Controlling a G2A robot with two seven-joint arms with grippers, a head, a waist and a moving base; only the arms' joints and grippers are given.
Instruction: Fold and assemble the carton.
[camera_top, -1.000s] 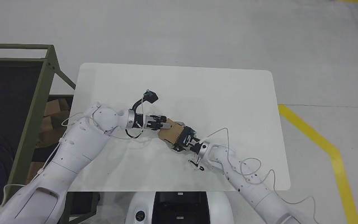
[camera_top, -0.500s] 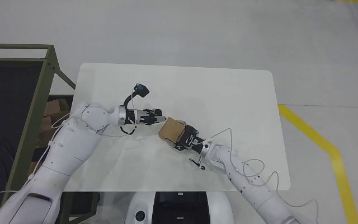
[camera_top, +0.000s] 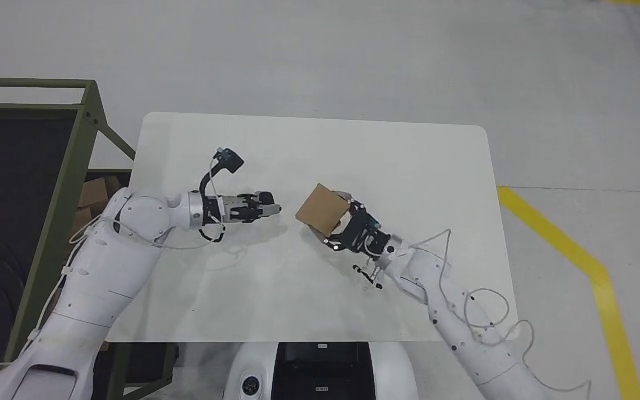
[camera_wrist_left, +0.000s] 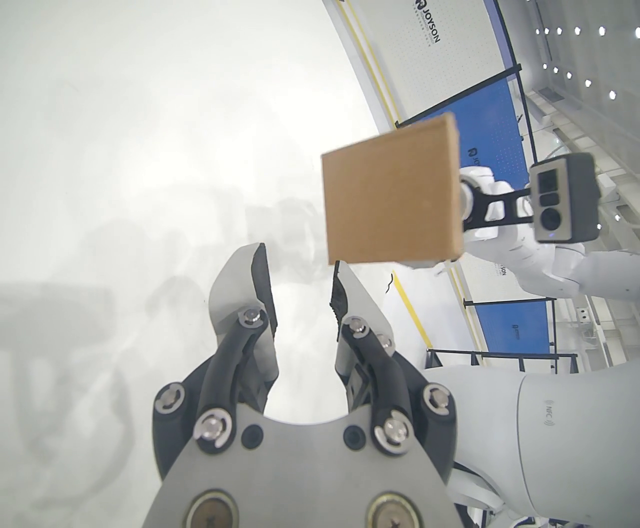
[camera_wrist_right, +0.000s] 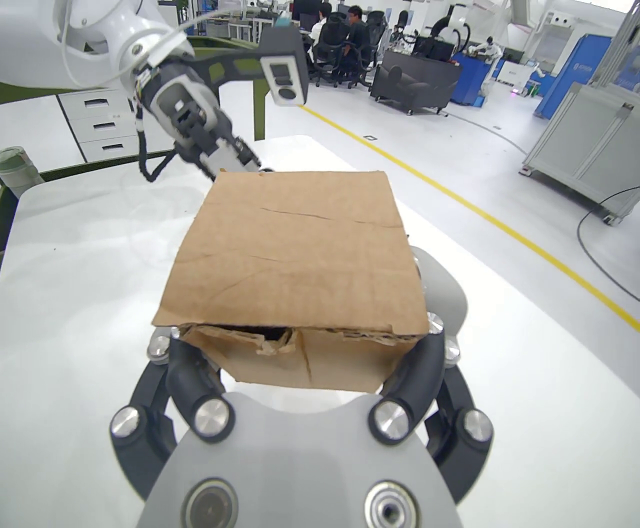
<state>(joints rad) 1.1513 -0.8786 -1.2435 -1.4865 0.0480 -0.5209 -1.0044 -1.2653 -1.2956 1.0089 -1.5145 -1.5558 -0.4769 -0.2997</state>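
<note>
A small brown cardboard carton (camera_top: 322, 207) is folded into a box and held above the white table (camera_top: 400, 160) near its middle. My right gripper (camera_top: 341, 228) is shut on the carton (camera_wrist_right: 295, 270), its fingers clamping both sides, with the torn, gaping end facing the wrist. My left gripper (camera_top: 268, 203) hovers a short way to the carton's left, open, with nothing between its fingers (camera_wrist_left: 262, 280). In the left wrist view the carton (camera_wrist_left: 392, 195) floats just beyond the fingertips, apart from them.
A green metal rack (camera_top: 70, 150) with cardboard pieces (camera_top: 95, 190) stands off the table's left edge. A yellow floor line (camera_top: 570, 250) runs to the right. Cables trail along the right arm (camera_top: 450, 300).
My right gripper has lifted the carton and carried it up and to the right. My left gripper has let go of it and drawn back to the left.
</note>
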